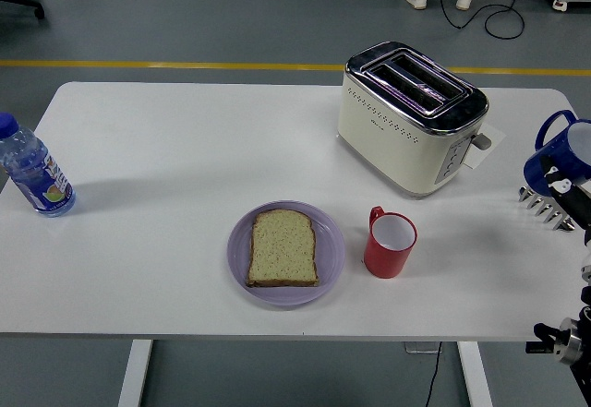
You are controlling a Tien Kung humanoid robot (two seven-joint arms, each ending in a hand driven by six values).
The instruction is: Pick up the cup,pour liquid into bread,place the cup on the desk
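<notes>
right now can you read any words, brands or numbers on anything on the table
No text here can be read.
Toaster: a small dark mark on its cream side, too small to read.
Water bottle: a colourful label, print blurred.
Red mug, purple plate and the blue cup in the right hand: no print visible.
</notes>
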